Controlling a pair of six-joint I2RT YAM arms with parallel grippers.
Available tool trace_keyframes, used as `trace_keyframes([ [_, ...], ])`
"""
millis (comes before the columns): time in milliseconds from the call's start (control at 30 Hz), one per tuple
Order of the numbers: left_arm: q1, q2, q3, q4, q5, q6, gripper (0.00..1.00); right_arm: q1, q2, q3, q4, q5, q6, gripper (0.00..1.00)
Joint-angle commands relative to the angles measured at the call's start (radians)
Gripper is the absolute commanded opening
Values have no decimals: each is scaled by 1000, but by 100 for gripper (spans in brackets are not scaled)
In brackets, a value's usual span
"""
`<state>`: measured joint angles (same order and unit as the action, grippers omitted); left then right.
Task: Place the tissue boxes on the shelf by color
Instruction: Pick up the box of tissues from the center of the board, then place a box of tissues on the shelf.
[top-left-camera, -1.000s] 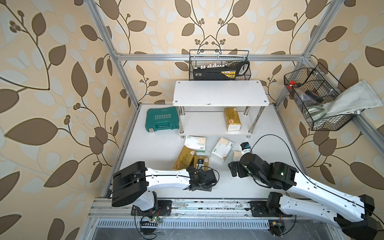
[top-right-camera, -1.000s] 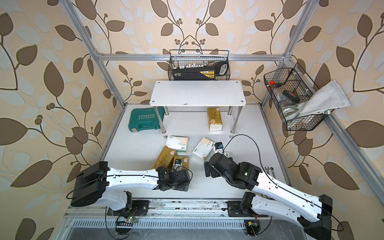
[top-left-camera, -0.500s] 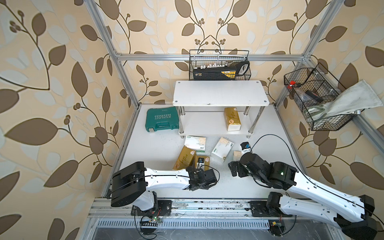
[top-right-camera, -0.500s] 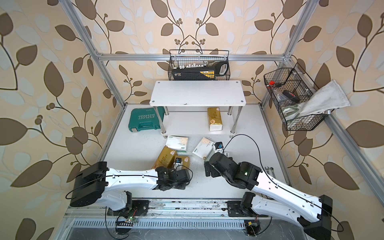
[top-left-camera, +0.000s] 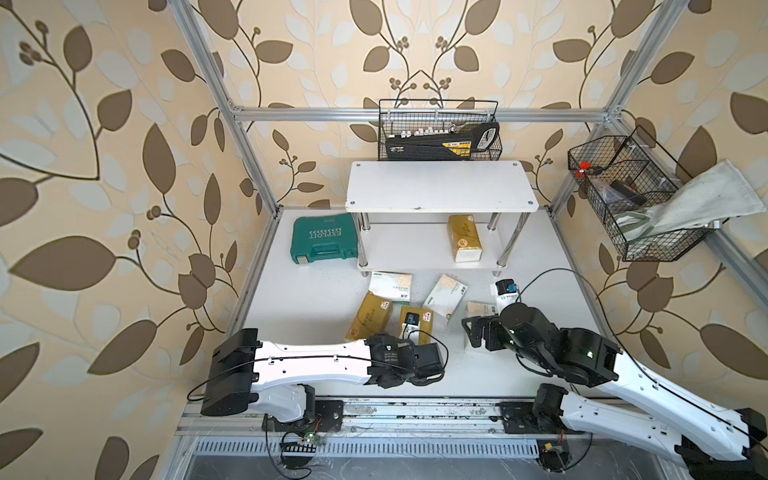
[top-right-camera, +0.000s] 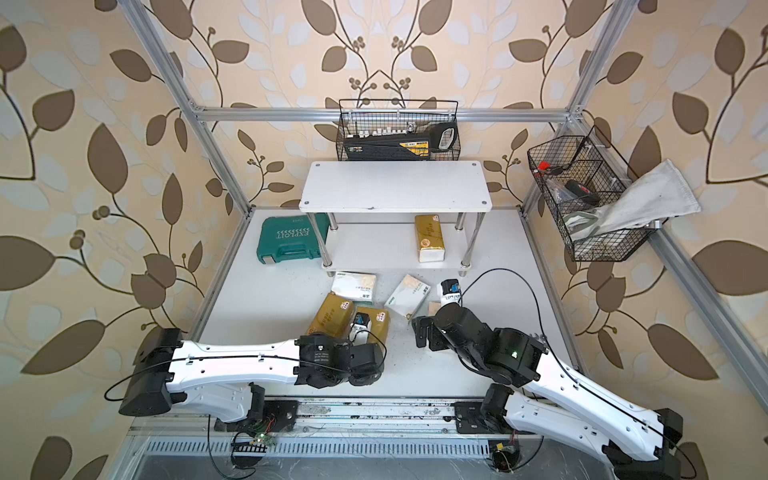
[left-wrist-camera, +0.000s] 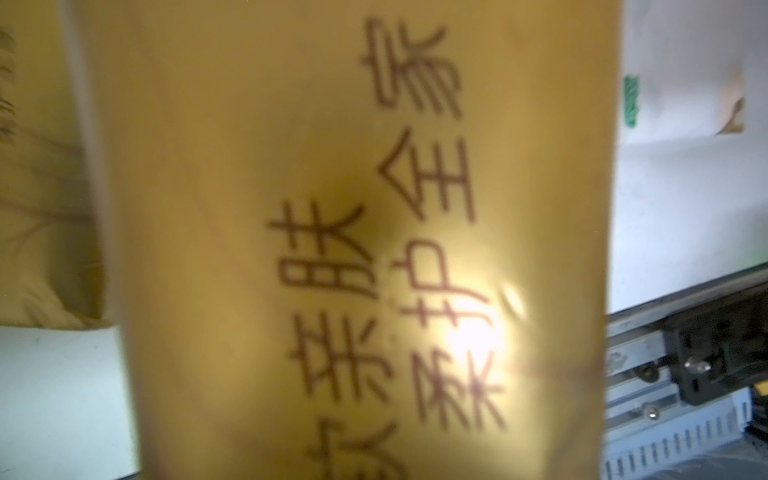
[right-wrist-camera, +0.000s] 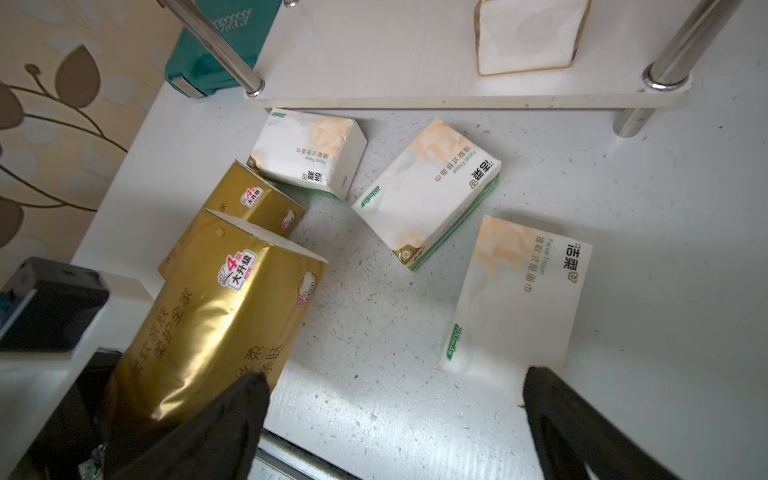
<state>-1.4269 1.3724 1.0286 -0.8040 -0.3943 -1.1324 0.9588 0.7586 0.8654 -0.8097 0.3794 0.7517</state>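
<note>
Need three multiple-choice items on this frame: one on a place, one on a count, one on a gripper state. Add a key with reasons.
1. The gold pack already on the shelf sits on:
A. its top board
B. its lower board
C. neither board

2. White packs lying on the table:
A. one
B. two
C. three

3. The right gripper is:
A. open, holding nothing
B. shut on a white pack
C. shut on a gold pack

Key:
1 B: in both top views it rests on that board.
2 C: the right wrist view shows all three, none on the shelf.
3 A: its fingers stand wide apart with only table between them.
</note>
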Motion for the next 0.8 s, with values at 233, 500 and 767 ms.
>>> trace_keyframes([
  [233,258,10,105,84,-89,183,62,-10,-23,40,133,46,-20,99],
  [500,441,210,266,197,-16,416,63,-10,-33,-39,246,64,-31,99],
  [767,543,345,356,305,45,496,64,-13,-48,-138,358,81,-36,99],
])
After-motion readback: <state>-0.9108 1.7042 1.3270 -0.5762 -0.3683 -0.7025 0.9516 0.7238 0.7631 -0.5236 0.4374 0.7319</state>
